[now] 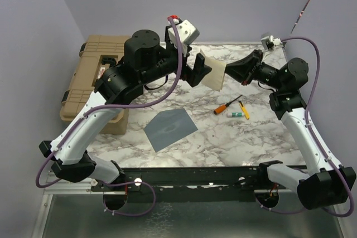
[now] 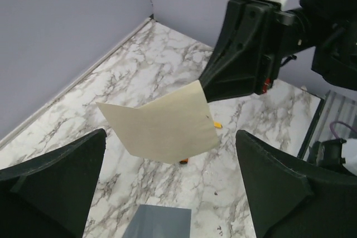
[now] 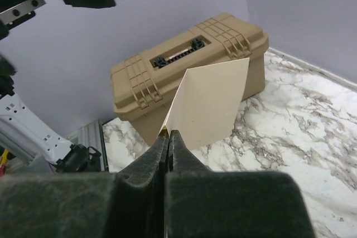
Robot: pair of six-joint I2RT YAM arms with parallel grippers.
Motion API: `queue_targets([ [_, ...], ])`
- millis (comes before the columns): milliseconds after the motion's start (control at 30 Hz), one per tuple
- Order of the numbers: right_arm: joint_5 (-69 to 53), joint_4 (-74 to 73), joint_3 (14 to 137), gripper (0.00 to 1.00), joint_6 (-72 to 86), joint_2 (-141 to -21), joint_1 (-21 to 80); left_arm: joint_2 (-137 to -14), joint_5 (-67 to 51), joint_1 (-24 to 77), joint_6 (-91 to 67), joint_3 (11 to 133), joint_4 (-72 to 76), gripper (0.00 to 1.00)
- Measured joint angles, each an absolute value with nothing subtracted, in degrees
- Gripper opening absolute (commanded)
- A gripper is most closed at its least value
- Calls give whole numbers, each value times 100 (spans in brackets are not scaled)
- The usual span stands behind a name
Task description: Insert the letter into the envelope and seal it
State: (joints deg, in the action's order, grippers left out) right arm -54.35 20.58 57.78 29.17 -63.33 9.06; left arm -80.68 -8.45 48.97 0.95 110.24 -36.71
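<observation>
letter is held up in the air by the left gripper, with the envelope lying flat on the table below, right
Not the left: the right gripper is shut on a corner of the letter and holds it in the air, as the right wrist view shows. The left gripper stands open. The envelope does lie flat on the table.

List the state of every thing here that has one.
letter: in the air, pinched at one corner by the right jaws.
envelope: flat on the table, flap open.
left jaws: open wide, holding nothing.
right jaws: shut on the letter.
case: lid closed.
screwdriver: lying on the table.
</observation>
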Motion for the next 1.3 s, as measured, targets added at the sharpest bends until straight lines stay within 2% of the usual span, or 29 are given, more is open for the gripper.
queue_targets([
  [233,-5651,2132,5951,0,3159,-6331,906,-8141,-650,4462,-176,10958,-3612,99],
  [467,-5640,2578,5957,0,3898,-6311,906,-8200,-1245,4056,-1232,10125,-3148,96],
  [533,-5625,2814,5937,0,4180,-6311,906,-8261,-1525,4056,-1723,9808,-2840,95],
  [700,-5468,3044,5924,0,4768,-6313,906,-8394,-2051,4045,-3140,9129,-1911,98],
  [1033,-4864,3317,5570,0,6086,-6351,906,-8071,-2432,3997,-5201,7767,399,99],
  [1100,-4751,3347,5476,0,6386,-6353,906,-8058,-2517,3988,-5561,7529,891,95],
  [1167,-4661,3350,5426,0,6635,-6355,906,-8058,-2574,3986,-5883,7341,1282,87],
  [1300,-4556,3385,5400,0,6941,-6366,906,-8058,-2665,3986,-6237,7207,1743,63],
])
